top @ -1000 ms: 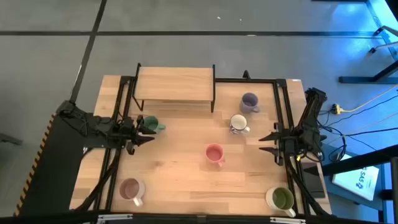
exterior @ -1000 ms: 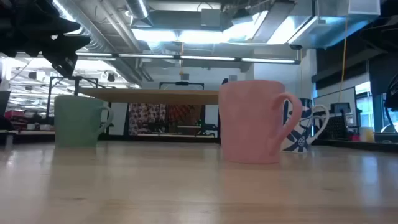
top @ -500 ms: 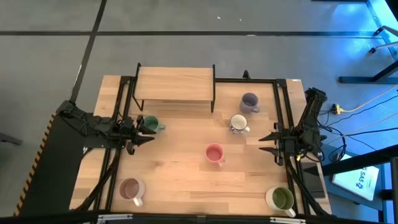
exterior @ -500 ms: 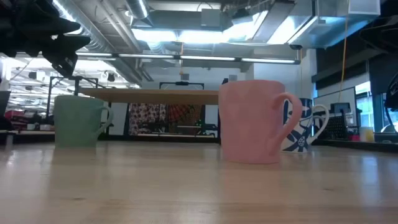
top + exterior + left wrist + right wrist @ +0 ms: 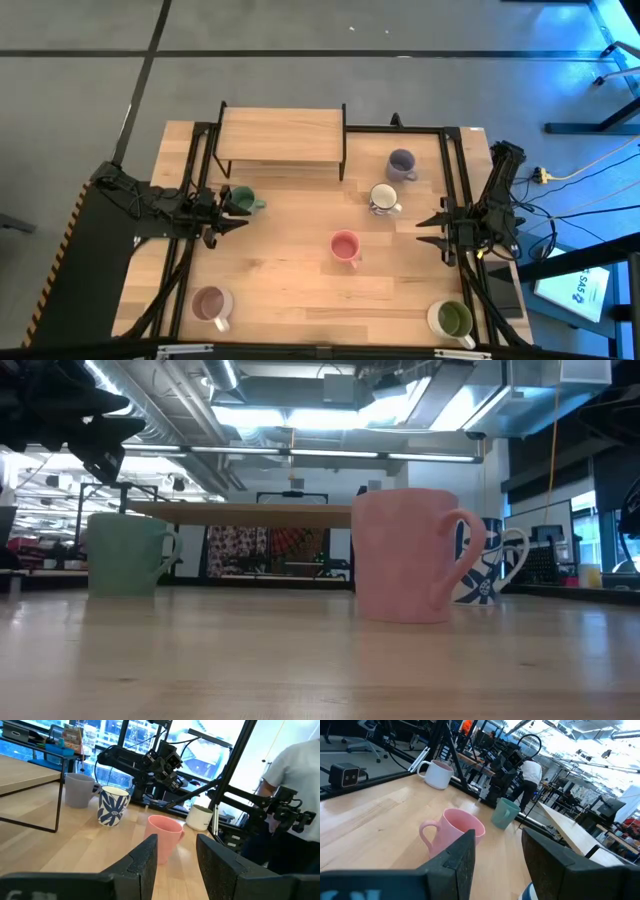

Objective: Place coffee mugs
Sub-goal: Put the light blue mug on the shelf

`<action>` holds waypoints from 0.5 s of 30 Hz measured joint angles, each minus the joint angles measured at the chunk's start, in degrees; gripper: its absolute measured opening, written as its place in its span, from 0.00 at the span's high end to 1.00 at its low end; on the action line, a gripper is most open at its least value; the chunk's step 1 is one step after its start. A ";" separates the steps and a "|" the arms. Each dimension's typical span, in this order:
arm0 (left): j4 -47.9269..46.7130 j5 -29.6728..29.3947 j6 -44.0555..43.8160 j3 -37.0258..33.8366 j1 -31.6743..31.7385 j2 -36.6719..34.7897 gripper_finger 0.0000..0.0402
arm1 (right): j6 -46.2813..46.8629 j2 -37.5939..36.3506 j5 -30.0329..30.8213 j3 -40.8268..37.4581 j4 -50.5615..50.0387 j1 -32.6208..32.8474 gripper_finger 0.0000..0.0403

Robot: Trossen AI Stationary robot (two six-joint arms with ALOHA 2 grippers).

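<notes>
Six coffee mugs stand upright on the wooden table: dark green (image 5: 241, 200), lavender (image 5: 402, 163), white with blue pattern (image 5: 383, 199), pink (image 5: 345, 247), beige-pink (image 5: 211, 304), and cream with an olive inside (image 5: 452, 320). My left gripper (image 5: 238, 208) hangs level and open above the table beside the green mug (image 5: 125, 555), with nothing between its fingers (image 5: 147, 857). My right gripper (image 5: 427, 229) hangs open at the table's right side. It faces the pink mug (image 5: 455, 832) and holds nothing.
A wooden shelf on a black frame (image 5: 281, 135) stands at the table's far edge. Black rails run along both sides of the table. A person (image 5: 295, 795) stands beyond the table's right side. Bare wood lies between the pink mug and the near edge.
</notes>
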 joint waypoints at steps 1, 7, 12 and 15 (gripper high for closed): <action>0.02 -0.02 0.00 0.02 0.01 0.01 0.68 | -2.19 -0.02 0.76 0.00 0.00 -0.02 0.62; 0.01 -0.01 0.00 0.00 0.01 0.00 0.68 | -11.22 -0.01 4.06 -0.02 -0.39 -0.02 0.62; 0.02 -0.02 0.00 0.01 0.00 -0.01 0.68 | -11.21 0.00 0.00 -0.17 1.42 -0.02 0.62; 0.00 0.00 0.00 -0.01 -0.01 -0.01 0.68 | -7.82 -0.02 -0.09 -0.17 3.41 -0.02 0.62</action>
